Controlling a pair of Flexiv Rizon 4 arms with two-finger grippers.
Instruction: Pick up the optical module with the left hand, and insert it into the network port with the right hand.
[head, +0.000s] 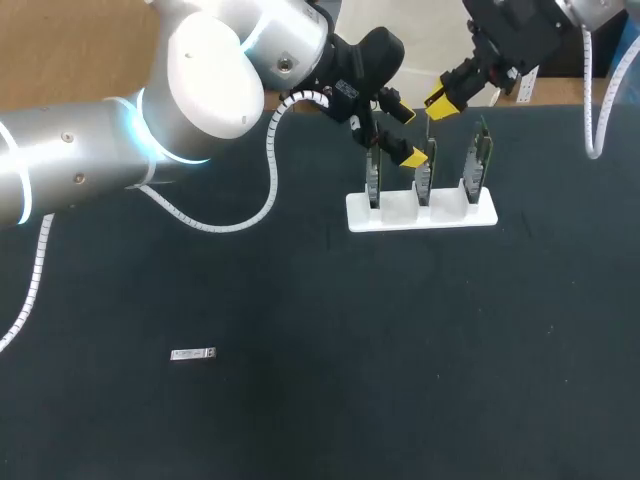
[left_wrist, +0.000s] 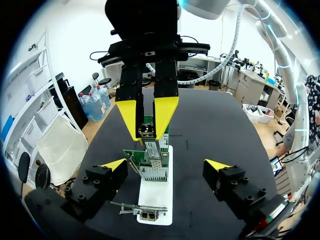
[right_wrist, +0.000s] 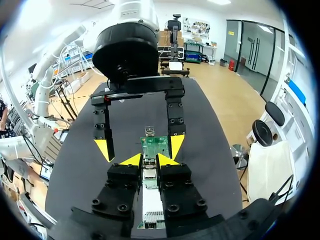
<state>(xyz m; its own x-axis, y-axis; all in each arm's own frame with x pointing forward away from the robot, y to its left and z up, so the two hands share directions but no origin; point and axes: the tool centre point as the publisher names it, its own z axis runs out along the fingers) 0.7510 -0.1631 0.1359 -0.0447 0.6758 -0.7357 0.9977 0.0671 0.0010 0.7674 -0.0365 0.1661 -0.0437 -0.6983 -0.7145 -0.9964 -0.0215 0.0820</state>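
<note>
Module (left_wrist: 146, 131) is clamped in right hand (right_wrist: 148, 161) at top of middle card (left_wrist: 152, 167) in rack (head: 420, 212), 1 o'clock on desk (head: 300, 400). Left hand (left_wrist: 166, 165) is spread apart astride card. Module should be kept square and pushed straight down.

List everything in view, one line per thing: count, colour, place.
flat silver metal optical module: 1, silver, lying alone on the table, far from the rack
second silver module: 1, silver, between the right hand's fingers, at the middle board's top
upright green circuit boards: 3, green, standing in the rack
white plastic rack: 1, white, on the table
black table: 1, black, under everything
left hand: 1, black, yellow tips, open, by the boards
right hand: 1, black, yellow tips, shut on the second silver module
</note>
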